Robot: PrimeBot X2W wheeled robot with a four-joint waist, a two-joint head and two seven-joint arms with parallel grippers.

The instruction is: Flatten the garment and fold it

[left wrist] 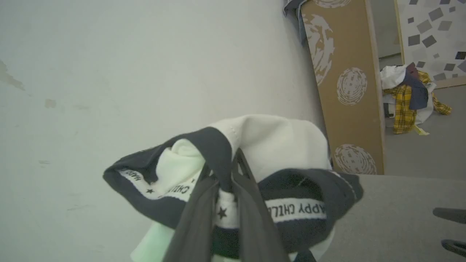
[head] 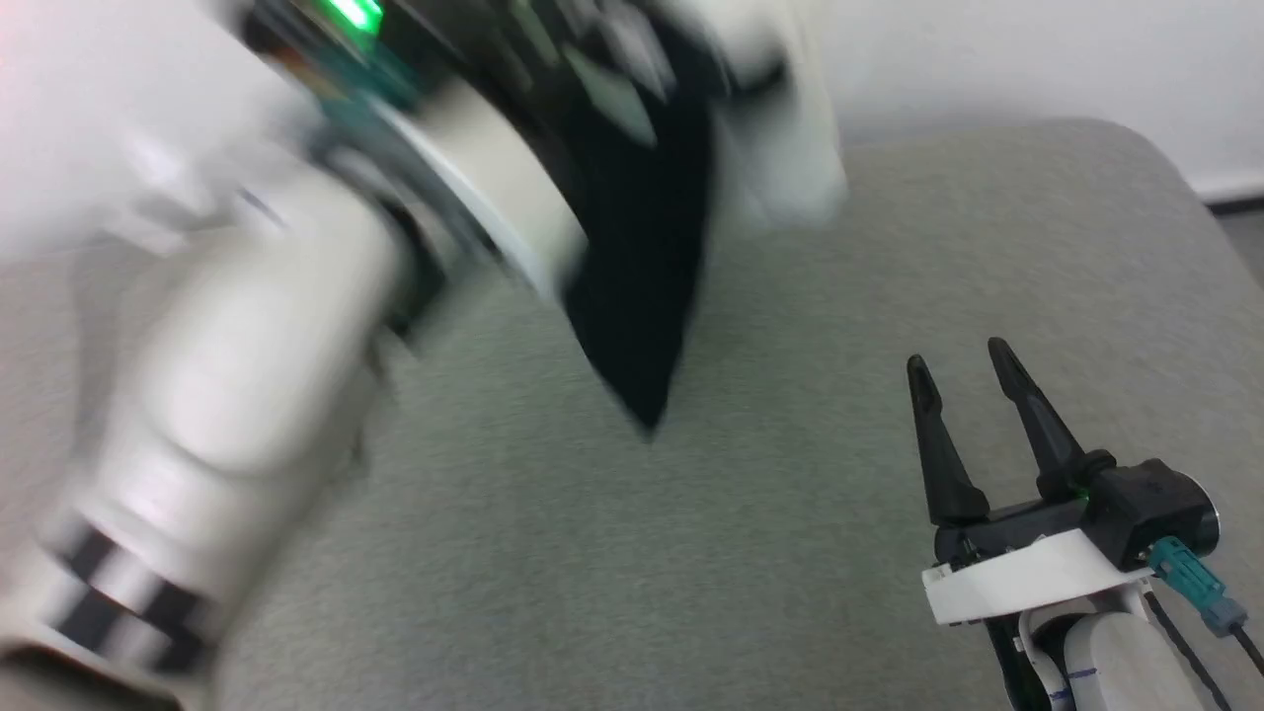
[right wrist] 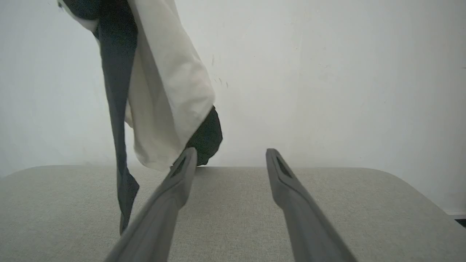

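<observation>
Garment: soft, light, limp. It hangs bunched from left hand, pinched at its printed trim. Right hand, spread, should take a lower hem.

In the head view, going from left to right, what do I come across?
The left arm → garment → right pincer.

In the head view, the garment and left arm are blurred.
</observation>
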